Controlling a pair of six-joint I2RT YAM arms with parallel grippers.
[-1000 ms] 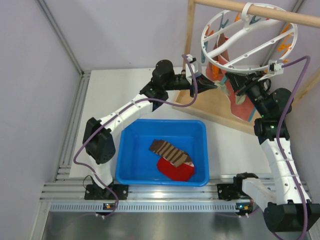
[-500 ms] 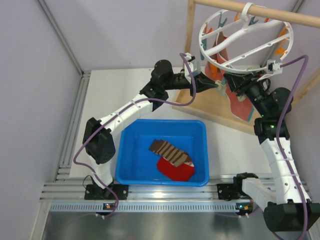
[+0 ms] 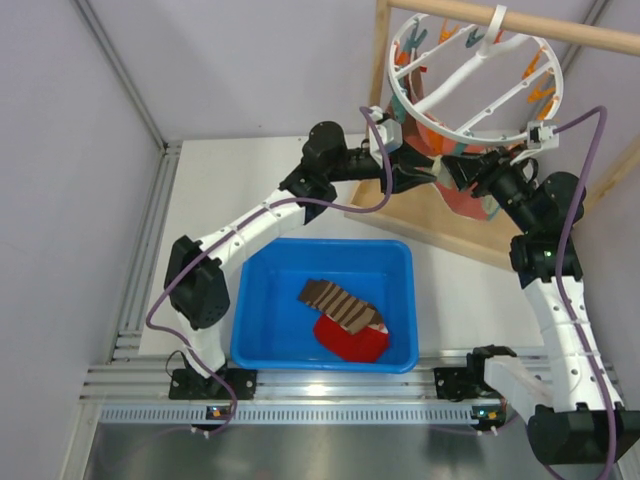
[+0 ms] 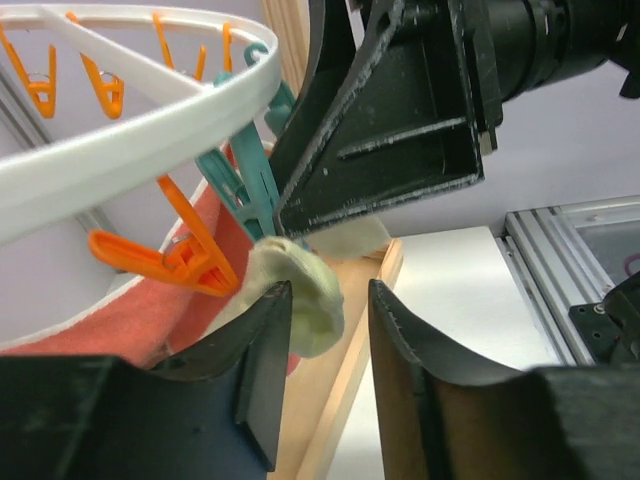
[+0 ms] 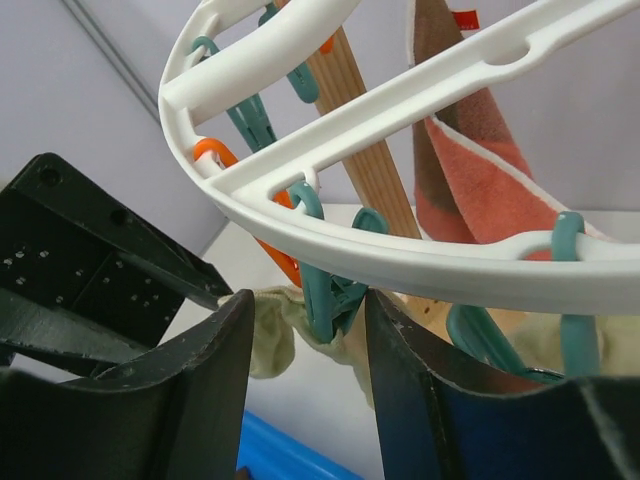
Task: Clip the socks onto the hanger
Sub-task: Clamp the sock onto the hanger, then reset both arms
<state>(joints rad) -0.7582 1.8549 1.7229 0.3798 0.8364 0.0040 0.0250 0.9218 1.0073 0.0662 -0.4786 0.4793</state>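
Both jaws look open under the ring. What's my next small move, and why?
Probably ease both arms back from the hanger. The cream sock seems to hang from a teal peg, and the left gripper and right gripper stand open, pinching nothing.

The scene is viewed downward from above and behind the arms. Both wrist views are aimed roughly level, very close, at the white plastic circular drying ring (image 5: 400, 255), shared at the overhead frame's upper right.
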